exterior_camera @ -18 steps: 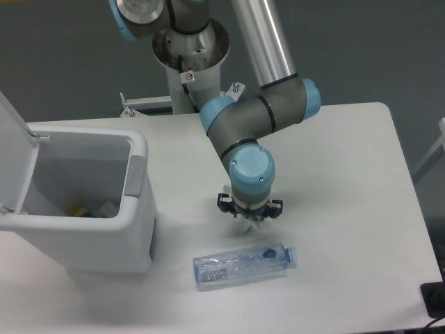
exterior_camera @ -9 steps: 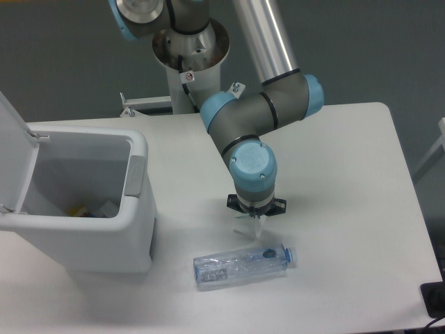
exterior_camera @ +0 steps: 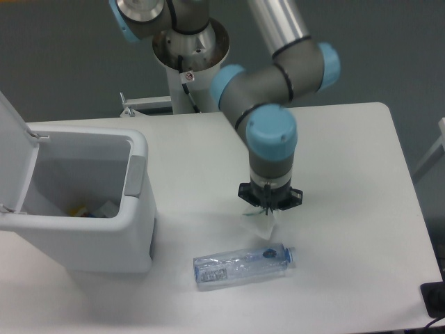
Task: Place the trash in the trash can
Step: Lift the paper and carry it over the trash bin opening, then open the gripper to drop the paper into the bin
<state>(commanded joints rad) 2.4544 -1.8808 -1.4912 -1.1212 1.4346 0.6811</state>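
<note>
- Claw (exterior_camera: 268, 214) points straight down over the table's middle, fingers pressed together on a small crumpled white wrapper (exterior_camera: 260, 226) that hangs from the tips.
- Wrapper looks lifted; whether its lowest edge touches the table cannot be told.
- Arm (exterior_camera: 272, 132) rises from the claw through blue-capped joints and up out of the top edge of the view.
- Clear crushed bottle (exterior_camera: 242, 265) lies on its side just near of the claw, blue cap to the right, label end to the left. It is apart from the wrapper.
- White table (exterior_camera: 348, 188) carries everything.
- Trash can (exterior_camera: 104, 209) stands at the left of the table, well apart from the claw, its lid (exterior_camera: 12, 149) swung up and open on the far-left side, grey latch panel on the wall facing the claw.
- Some small scraps lie at the bottom of the can; too dim to name.
- Between claw and can there is only table surface.
- Arm base post (exterior_camera: 189, 62) stands at the far edge.
</note>
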